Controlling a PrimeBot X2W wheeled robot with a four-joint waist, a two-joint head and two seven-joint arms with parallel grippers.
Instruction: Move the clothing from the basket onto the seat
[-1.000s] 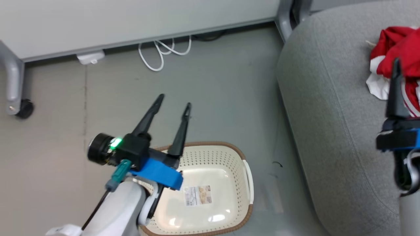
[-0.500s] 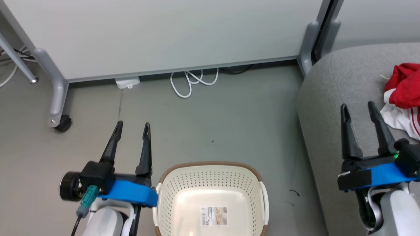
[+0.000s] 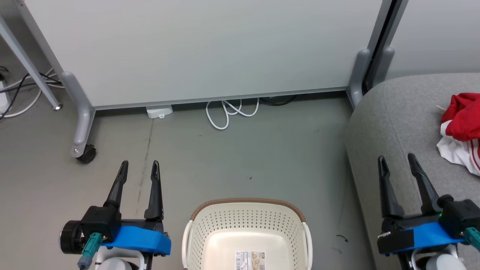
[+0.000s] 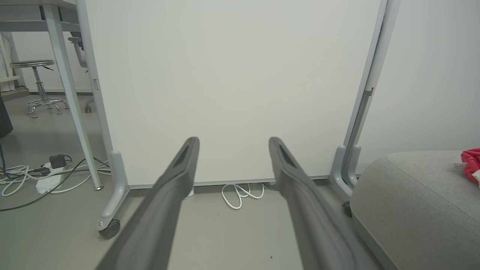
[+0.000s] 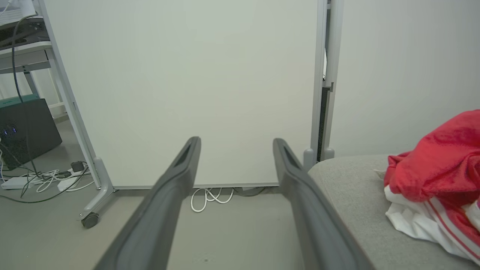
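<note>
The grey floor (image 3: 262,157) between the robot and the pale partition panel (image 3: 210,48) carries a coiled white cable (image 3: 232,112) and a small white plug block (image 3: 159,111) at the panel's foot; a caster wheel (image 3: 87,153) sits under the panel's left leg; the left wrist view shows a metal stool (image 4: 37,75) and loose cords beyond that leg. Nothing lies between the basket and the seat.

The basket (image 3: 245,201) stands on the floor at the bottom centre of the head view, its cream perforated wall and brown rim band in sight, its bottom bare but for a paper label (image 3: 250,260). The seat (image 3: 393,123) stands to the right, apart from the basket. The clothing (image 3: 463,127) lies heaped on the seat at the right edge, red over a white panel with red stripes.

The left gripper (image 3: 138,164) hangs over the floor just left of the basket, fingers spread and holding nothing; the right gripper (image 3: 396,157) hangs over the seat's near edge, likewise spread and holding nothing, clear of the clothing.

Against one second ago the whole head view has shifted, so the camera has moved; the left gripper then overlapped the basket's left rim and now stands beside it; the right gripper then lay against the clothing in that view and is now apart from it.
</note>
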